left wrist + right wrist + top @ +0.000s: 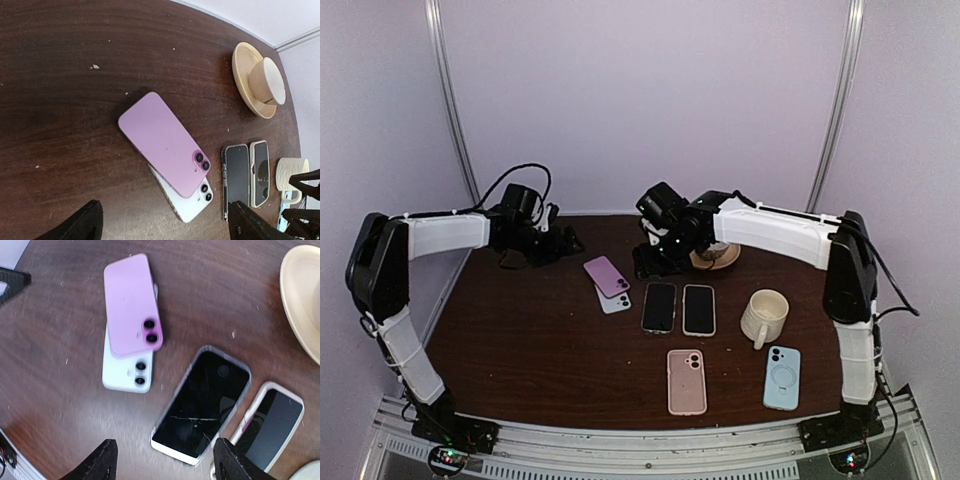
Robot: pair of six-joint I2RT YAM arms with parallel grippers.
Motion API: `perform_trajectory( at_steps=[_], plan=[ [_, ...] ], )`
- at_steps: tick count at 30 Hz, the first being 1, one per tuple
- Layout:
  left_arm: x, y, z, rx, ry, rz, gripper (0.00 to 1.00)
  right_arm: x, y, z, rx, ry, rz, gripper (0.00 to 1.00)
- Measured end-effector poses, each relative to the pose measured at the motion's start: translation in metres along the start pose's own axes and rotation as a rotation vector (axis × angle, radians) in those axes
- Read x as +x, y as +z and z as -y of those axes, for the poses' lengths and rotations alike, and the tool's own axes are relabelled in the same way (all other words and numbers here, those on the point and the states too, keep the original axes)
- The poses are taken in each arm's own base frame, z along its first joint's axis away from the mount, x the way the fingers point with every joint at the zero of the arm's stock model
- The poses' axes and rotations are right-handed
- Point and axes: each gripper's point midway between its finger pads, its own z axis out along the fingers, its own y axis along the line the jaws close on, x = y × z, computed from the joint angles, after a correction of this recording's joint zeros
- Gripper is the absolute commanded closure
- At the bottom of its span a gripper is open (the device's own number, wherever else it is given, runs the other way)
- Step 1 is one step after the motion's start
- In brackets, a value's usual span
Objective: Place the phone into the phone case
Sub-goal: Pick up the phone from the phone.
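A pink phone (606, 274) lies face down across a white phone (616, 301) at mid table. Both show in the left wrist view, pink (160, 142) over white (192, 202), and in the right wrist view, pink (131, 305) over white (125, 372). A pink case (686, 381) and a light blue case (782, 377) lie near the front edge. My left gripper (556, 243) (167, 230) is open and empty, above and to the left of the phone pair. My right gripper (650, 262) (165, 465) is open and empty, above the table between the white phone and a dark-screened phone (202, 402).
Two dark-screened phones with pale rims (659, 307) (699, 309) lie side by side right of the pink phone. A cream mug (764, 317) stands at the right. A saucer (720, 262) with an upturned cup (267, 80) sits behind the right gripper.
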Motion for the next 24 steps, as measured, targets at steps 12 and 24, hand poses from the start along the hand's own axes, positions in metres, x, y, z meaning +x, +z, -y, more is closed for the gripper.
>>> perform_trajectory(
  at_steps=[12, 24],
  plan=[
    [-0.009, 0.086, -0.039, 0.061, -0.232, -0.003, 0.15, -0.047, 0.099, 0.006, -0.126, 0.026, 0.007, 0.36],
    [-0.018, 0.121, -0.037, 0.173, -0.281, 0.039, 0.23, -0.056, 0.147, -0.003, -0.292, 0.101, 0.011, 0.47]
  ],
)
